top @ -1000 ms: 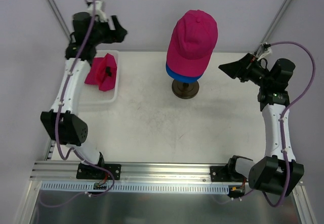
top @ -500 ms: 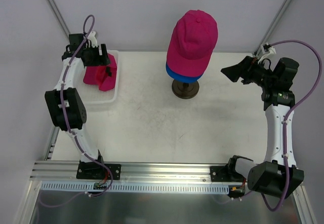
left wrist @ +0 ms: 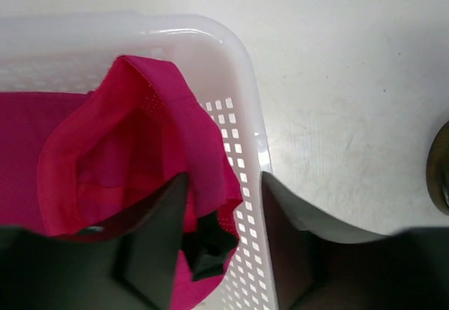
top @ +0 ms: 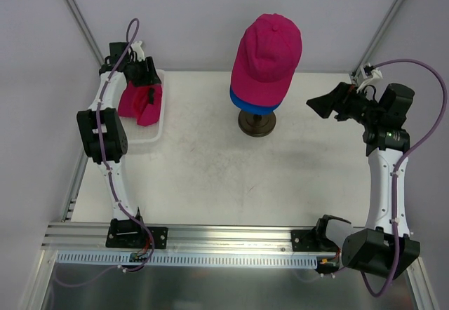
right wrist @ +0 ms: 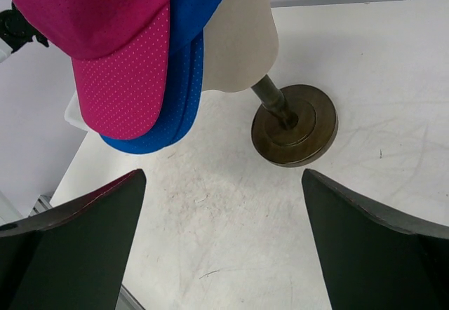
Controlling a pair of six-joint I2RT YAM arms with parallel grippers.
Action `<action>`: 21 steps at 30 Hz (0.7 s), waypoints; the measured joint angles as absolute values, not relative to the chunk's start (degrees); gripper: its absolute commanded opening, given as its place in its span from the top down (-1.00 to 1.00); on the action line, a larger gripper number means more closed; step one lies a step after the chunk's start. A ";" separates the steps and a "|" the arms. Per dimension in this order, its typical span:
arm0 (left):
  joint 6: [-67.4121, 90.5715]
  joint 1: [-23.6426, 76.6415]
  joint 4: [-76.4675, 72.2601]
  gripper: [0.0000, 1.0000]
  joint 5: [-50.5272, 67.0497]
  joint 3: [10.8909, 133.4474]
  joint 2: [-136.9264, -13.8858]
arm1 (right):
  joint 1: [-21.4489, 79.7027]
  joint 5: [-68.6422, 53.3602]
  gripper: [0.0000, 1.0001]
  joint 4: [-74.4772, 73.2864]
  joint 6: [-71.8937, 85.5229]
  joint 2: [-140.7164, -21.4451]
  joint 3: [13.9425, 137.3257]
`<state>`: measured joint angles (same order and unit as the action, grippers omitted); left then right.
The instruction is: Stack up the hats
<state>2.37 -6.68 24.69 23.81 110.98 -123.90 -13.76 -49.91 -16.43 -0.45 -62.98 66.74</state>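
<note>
A magenta cap (top: 266, 47) sits on top of a royal blue cap (top: 256, 102) on the cream mannequin head; both show in the right wrist view, pink (right wrist: 105, 43) over blue (right wrist: 184, 78). A second magenta cap (top: 139, 103) lies crumpled in the white basket (top: 156, 129). My left gripper (top: 149, 80) hangs over that cap, open; in the left wrist view (left wrist: 224, 180) its jaws straddle the cap's edge (left wrist: 140, 149) and the basket's right wall (left wrist: 242, 149), not closed on them. My right gripper (top: 319, 104) is wide open and empty (right wrist: 223, 177), right of the mannequin.
The mannequin head (right wrist: 242, 43) stands on a dark round base (top: 257, 123) at the table's back centre. The basket sits at the back left corner. Metal frame posts rise at both back corners.
My left arm has swung in and lowered its gripper over the pink cap in the basket. The right gripper has barely moved.
</note>
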 measured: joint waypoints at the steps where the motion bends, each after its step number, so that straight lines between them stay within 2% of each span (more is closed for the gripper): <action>1: 2.57 -6.74 24.62 0.24 23.83 111.35 -123.92 | -13.80 -49.91 -0.99 -16.80 -0.75 -62.74 66.74; 4: 2.74 -7.38 24.27 0.45 24.01 111.72 -123.90 | -13.85 -49.93 -0.99 -17.43 -1.34 -62.11 66.74; 9: 3.03 -8.38 24.32 0.59 26.13 111.74 -123.90 | -13.91 -49.93 -0.99 -17.58 -1.39 -62.11 67.00; 13: 3.09 -8.73 24.34 0.82 27.11 111.74 -123.90 | -13.93 -49.93 -0.99 -18.28 -1.41 -62.11 68.38; 15: 3.11 -8.71 24.32 0.68 27.97 111.74 -123.90 | -13.98 -49.95 -0.99 -18.31 -1.48 -62.06 69.14; 18: 3.31 -8.69 24.34 0.23 28.49 111.74 -123.90 | -14.02 -49.95 -0.99 -18.28 -1.43 -62.00 69.60; 21: 3.53 -8.69 24.34 0.10 28.49 111.74 -123.90 | -14.02 -49.98 -0.99 -18.33 -1.41 -61.95 69.60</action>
